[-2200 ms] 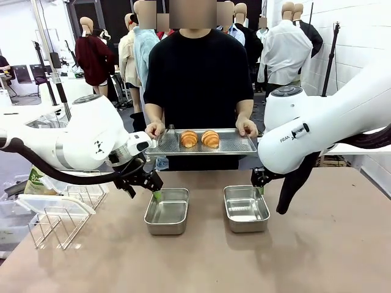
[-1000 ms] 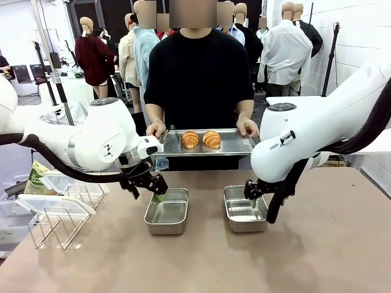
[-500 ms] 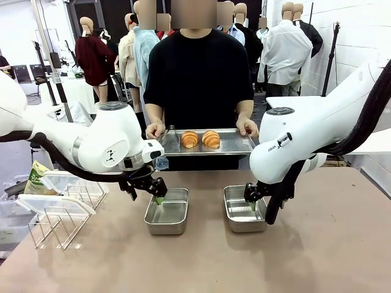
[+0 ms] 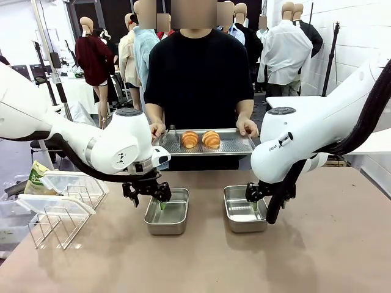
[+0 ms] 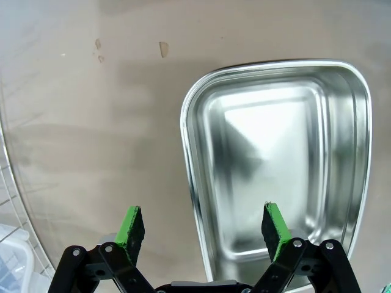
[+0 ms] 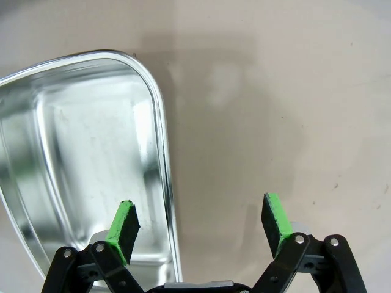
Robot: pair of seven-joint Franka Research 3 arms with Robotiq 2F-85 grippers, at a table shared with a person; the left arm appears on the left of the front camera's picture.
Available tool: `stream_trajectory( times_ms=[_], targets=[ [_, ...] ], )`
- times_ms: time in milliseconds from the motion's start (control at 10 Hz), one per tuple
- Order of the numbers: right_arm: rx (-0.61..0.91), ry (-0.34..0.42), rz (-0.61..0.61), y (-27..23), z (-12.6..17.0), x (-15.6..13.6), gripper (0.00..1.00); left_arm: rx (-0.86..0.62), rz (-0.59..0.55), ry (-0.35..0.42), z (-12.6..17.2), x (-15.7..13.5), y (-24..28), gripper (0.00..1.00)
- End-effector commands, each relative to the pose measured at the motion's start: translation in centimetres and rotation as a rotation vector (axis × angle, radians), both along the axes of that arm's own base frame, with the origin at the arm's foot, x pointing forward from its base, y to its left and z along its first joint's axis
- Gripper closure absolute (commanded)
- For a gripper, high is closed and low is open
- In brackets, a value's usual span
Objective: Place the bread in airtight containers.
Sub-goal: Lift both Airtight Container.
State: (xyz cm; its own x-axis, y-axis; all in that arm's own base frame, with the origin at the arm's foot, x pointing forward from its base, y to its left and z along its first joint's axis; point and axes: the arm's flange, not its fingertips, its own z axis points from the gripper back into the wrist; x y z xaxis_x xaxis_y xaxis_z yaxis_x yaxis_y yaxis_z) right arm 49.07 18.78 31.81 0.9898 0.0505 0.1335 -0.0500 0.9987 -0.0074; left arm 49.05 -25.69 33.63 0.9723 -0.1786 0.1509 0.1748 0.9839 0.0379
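Wire rack (image 4: 58,224): standing at the left end of the table (image 4: 305,256) with a translucent lid (image 4: 43,203) lying on top, both sitting where they were 2.2 s ago.
Left gripper (image 4: 160,202): hanging fingers-down at the left rim of the left steel tub (image 4: 168,215). Its arm is reaching further toward the middle than half a second ago, and the fingertips are sitting lower and closer in than 2.2 s ago. In the left wrist view the left gripper (image 5: 204,224) is spread wide and gripping nothing, one green pad (image 5: 130,224) hovering over bare table and the other over the tub's inside.
Left steel tub (image 5: 275,134): resting empty on the table, not shifting.
Perforated tray (image 4: 235,146): being held level above the table's far edge, a person's hand (image 4: 156,129) gripping its left end and the other hand (image 4: 247,127) its right end, staying put.
Left croissant (image 4: 189,139) and right croissant (image 4: 211,139): lying just beside each other on the tray, as before.
Right steel tub (image 4: 241,213) (image 6: 79,159): sitting empty, unmoved.
Right gripper (image 4: 253,206) (image 6: 201,223): pointing down lower than 2.2 s ago, scarcely differing from half a second ago. It is gaping wide, holding nothing and straddling a side rim, one pad over the tub and one over the table.
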Motion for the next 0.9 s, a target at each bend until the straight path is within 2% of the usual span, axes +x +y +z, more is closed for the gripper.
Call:
stream_trajectory(
  times_ms=[0, 400, 500, 800],
  targets=[
    [0.012, 0.019, -0.021, 0.1, -0.2, 0.0, 0.0, 0.014, 0.041, 0.014, -0.2, 0.8, -0.9, 0.0],
    [0.013, 0.027, -0.037, -0.6, 0.2, -0.1, 0.0, -0.067, 0.059, 0.072, -1.1, 1.5, -0.1, 0.0],
    [0.023, 0.04, -0.039, -0.7, 0.3, -0.1, 0.18, -0.078, 0.039, 0.073, -1.4, 1.5, 0.3, 0.13],
    [0.026, 0.047, -0.038, -0.6, 0.2, 0.0, 0.72, -0.063, 0.028, 0.084, -1.2, 1.5, 0.5, 0.66]
  ],
)
